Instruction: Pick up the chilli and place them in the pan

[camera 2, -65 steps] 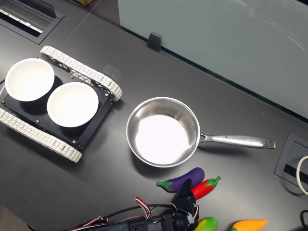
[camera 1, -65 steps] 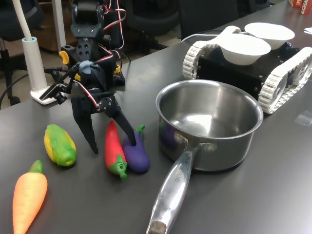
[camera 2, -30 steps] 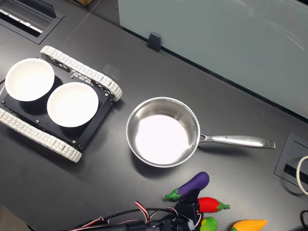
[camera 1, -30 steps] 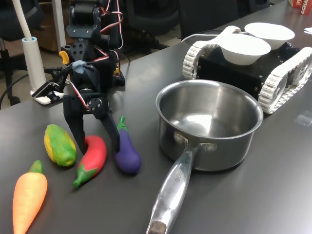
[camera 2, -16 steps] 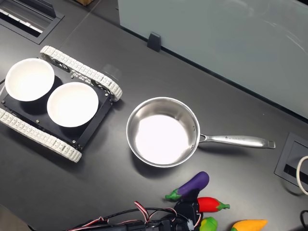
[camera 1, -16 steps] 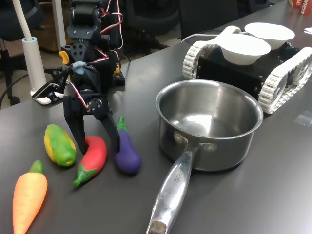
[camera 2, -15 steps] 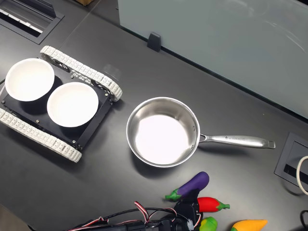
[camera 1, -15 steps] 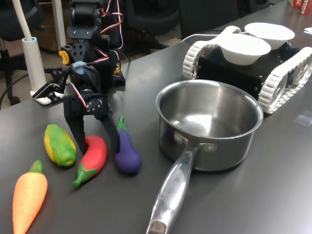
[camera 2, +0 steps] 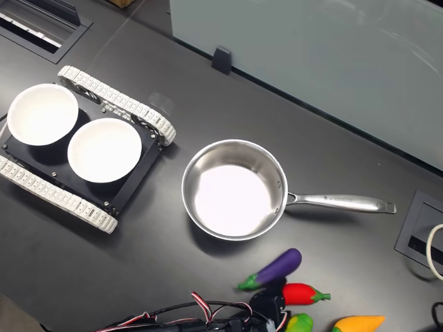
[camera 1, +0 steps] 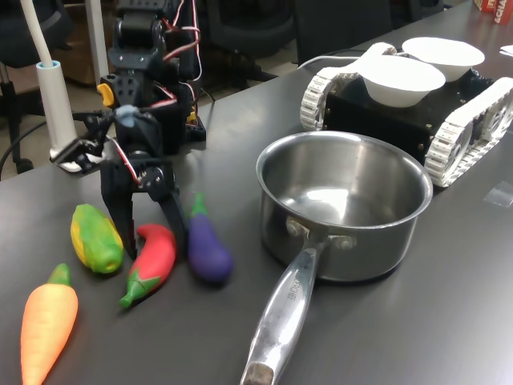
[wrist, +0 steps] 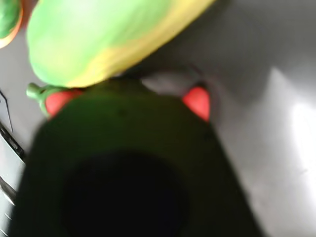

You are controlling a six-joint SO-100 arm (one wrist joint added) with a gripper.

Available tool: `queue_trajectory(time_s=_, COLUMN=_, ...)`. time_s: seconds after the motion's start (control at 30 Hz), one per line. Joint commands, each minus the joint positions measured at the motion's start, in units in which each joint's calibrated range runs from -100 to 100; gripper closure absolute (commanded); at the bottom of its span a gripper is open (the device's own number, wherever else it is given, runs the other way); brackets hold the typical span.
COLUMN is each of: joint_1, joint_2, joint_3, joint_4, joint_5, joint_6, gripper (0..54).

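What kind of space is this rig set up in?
Probably an office or lab, not a kitchen. The dark table has a cable hatch set into it, a small tracked robot sits on it carrying two white bowls, and the vegetables, like the chilli, are toys.

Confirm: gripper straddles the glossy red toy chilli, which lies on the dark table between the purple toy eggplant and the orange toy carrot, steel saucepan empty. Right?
Not quite. In the first exterior view the gripper does straddle the glossy red toy chilli on the dark table, but the chilli lies between the purple toy eggplant and the green-and-yellow toy corn. The orange toy carrot sits further out. The steel saucepan is empty.
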Motion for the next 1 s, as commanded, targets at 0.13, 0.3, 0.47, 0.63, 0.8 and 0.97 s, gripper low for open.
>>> queue_trajectory(time_s=0.13, joint_1=1.3, joint_2=-2.3, joint_3=0.0, joint_4=-0.8, joint_5=0.4, joint_6=0.6, gripper=27.4)
queue_trajectory(time_s=0.3, joint_1=0.8, joint_2=-2.1, joint_3=0.0, joint_4=-1.2, joint_5=0.3, joint_6=0.6, gripper=27.8)
queue_trajectory(time_s=0.47, joint_1=0.5, joint_2=-0.9, joint_3=-0.8, joint_4=-2.0, joint_5=0.3, joint_6=0.7, gripper=27.8)
queue_trajectory(time_s=0.63, joint_1=0.5, joint_2=-0.3, joint_3=-0.8, joint_4=-3.2, joint_5=0.6, joint_6=0.8, gripper=29.4)
queue_trajectory(time_s=0.8, joint_1=0.6, joint_2=-0.2, joint_3=-0.1, joint_4=-4.0, joint_5=0.9, joint_6=0.9, gripper=31.6)
queue_trajectory(time_s=0.97, joint_1=0.4, joint_2=-0.2, joint_3=1.7, joint_4=-5.4, joint_5=1.5, joint_6=1.6, gripper=40.1)
